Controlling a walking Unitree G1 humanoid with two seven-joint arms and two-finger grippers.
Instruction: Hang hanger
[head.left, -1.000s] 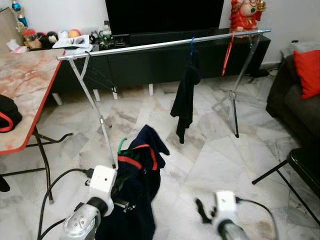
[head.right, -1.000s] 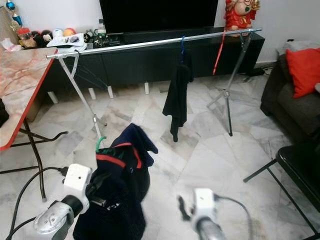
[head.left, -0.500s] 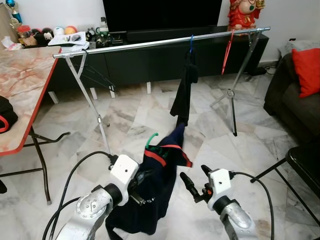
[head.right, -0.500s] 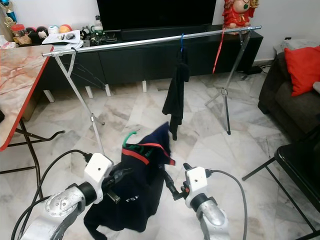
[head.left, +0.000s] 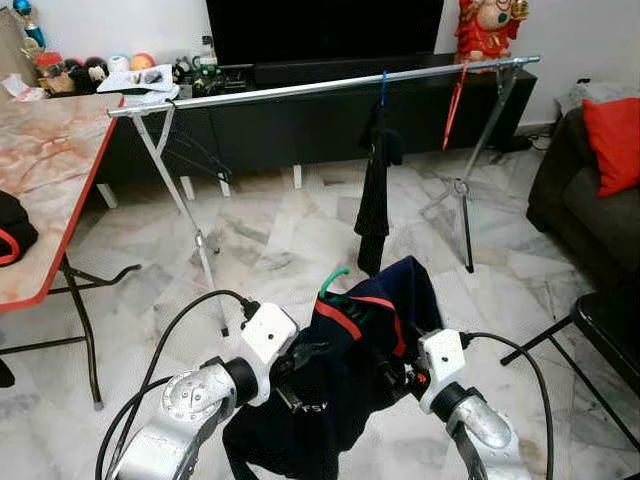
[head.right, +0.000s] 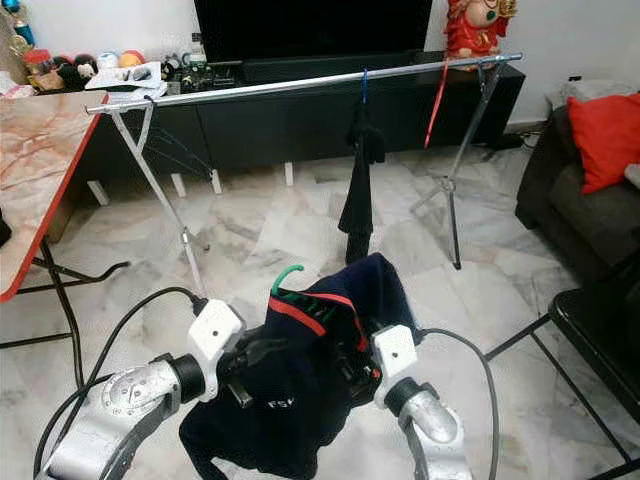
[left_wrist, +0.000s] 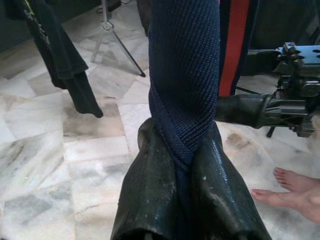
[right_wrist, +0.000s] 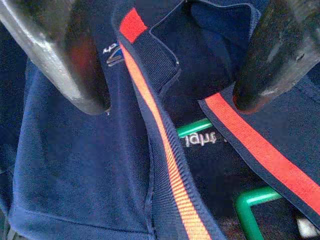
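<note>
My left pincer (left_wrist: 182, 165) was pinched tight on a twisted fold of the navy blue jacket with red trim (head.left: 360, 350), which I held up in front of me, low over the marble floor (head.left: 290, 240). The jacket sat on a green plastic hanger (head.left: 333, 277) whose hook stuck up out of the collar. My right pincer (right_wrist: 170, 75) had its 2 fingers spread wide, straddling the collar and its red stripe without gripping anything; the green hanger bar showed between them.

Ahead of me ran the long silver clothes rail on crossed legs (head.left: 300, 88). A dark garment on a blue hanger (head.left: 374, 190) hung on it straight beyond the jacket, and a bare red hanger (head.left: 455, 105) hung further to the right. Behind the rail stood the black TV cabinet (head.left: 300, 125). The marble-patterned bench with a red edge (head.left: 45, 180) stood to my left, a dark sofa with a red cushion (head.left: 612, 140) to my right, and a black chair (head.left: 610, 320) near my right arm. A person's bare foot (left_wrist: 292, 192) rested on the floor close by.

Half a second before, my right pincer was beside the jacket and apart from it; now it was against the collar, and the jacket was higher and nearer my middle.
</note>
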